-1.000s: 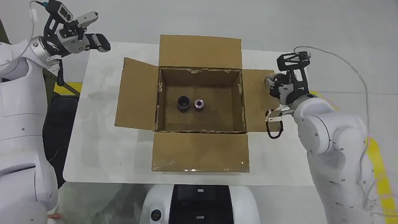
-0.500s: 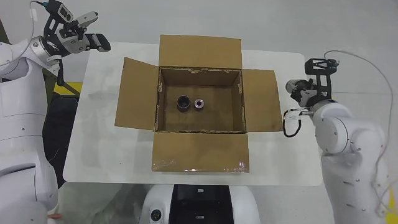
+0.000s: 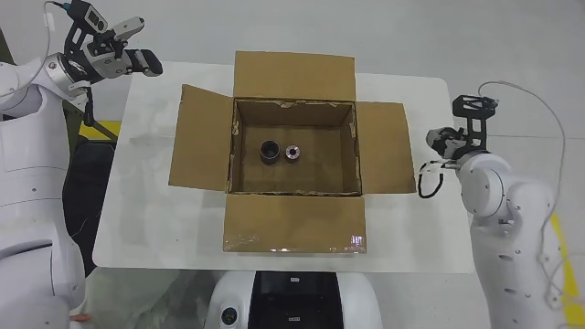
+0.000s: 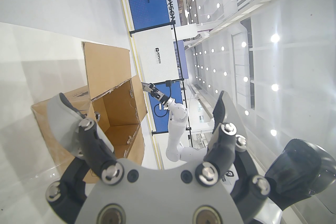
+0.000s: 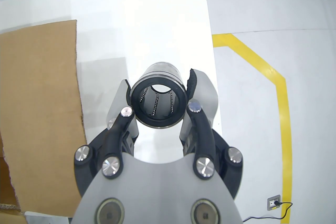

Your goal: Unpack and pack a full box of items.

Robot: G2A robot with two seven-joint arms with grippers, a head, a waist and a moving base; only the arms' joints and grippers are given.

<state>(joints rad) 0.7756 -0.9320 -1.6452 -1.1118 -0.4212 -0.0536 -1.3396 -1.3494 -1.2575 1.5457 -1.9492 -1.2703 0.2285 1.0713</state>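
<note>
Your right claw (image 5: 159, 81) pinches a metal cylinder (image 5: 158, 101) above the desk (image 5: 147, 25), just beside the open box (image 3: 292, 222). Your left claw (image 4: 141, 104) is spread, well apart. Two small parts (image 3: 270, 152) lie inside the box.

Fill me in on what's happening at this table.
The right gripper has its fingers shut on a black linear bearing, held over the strip of white table to the right of the open cardboard box. Inside the box lie a dark cylindrical part and a smaller silvery one. The left gripper is open and holds nothing, off the table's far left corner.
</note>
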